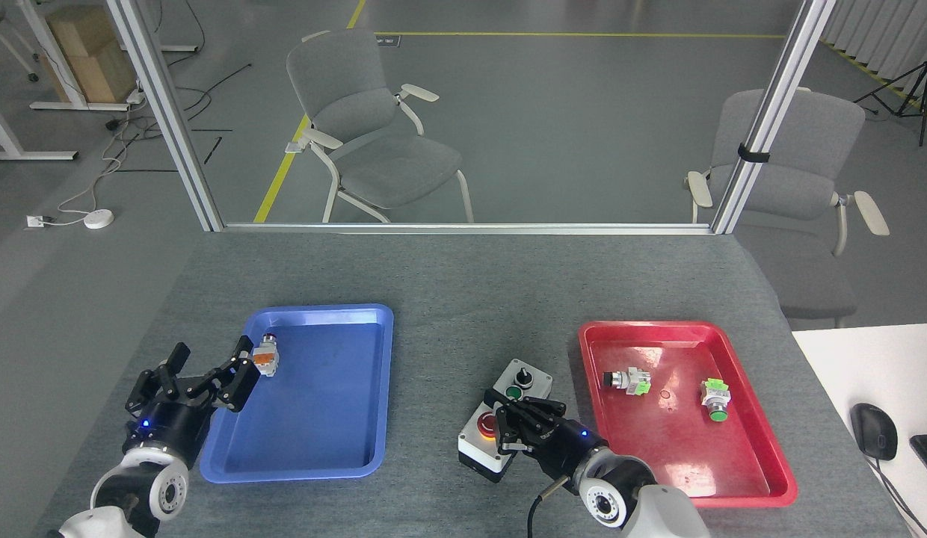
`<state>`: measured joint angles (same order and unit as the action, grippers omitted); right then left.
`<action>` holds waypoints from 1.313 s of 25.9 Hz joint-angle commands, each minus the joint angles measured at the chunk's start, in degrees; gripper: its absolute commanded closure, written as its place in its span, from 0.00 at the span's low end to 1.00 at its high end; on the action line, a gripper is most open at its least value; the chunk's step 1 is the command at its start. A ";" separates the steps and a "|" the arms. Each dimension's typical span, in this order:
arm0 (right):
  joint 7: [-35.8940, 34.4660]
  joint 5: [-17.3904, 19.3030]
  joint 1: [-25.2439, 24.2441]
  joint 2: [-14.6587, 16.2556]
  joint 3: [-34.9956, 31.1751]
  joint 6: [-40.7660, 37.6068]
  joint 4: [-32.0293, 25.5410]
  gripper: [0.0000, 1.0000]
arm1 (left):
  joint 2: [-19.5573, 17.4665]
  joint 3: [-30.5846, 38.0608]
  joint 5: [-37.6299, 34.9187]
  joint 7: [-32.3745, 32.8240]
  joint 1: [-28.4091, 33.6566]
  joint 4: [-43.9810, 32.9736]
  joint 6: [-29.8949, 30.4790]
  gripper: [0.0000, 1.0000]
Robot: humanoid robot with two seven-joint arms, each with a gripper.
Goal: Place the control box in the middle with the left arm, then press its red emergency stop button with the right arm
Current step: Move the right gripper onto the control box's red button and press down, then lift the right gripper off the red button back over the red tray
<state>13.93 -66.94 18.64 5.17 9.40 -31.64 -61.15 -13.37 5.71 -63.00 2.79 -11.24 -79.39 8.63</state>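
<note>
Right end effector (508, 426), fingers bunched, hovers at the control box's (501, 426) red emergency stop button (487, 427); a square, vertical push should avoid skidding the box. Left end effector (191, 381) spread open.

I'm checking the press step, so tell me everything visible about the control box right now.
The elongated pale grey control box with a black base lies flat and askew on the grey felt tabletop, between the blue plastic tray and the red plastic tray. Its black knob and green button show; the red emergency stop button is partly covered by the black right gripper, whose fingers sit over it.
</note>
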 commanded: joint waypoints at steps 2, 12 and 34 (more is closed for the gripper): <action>0.05 -0.03 0.08 -0.34 1.49 0.09 4.02 1.00 | -0.08 1.06 0.07 -1.65 -1.33 0.28 -0.20 0.01; 0.05 0.06 0.35 -0.07 1.93 0.61 7.71 1.00 | 0.80 1.23 0.51 -3.93 -0.10 0.28 -0.29 0.01; -0.48 20.80 4.04 6.96 -27.69 -11.95 2.18 0.01 | 0.97 0.53 -0.02 -4.29 0.78 0.28 -5.21 0.01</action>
<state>13.66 -45.70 22.96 10.83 -15.20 -42.44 -59.20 -12.39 6.41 -63.02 -1.43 -10.88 -79.16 3.28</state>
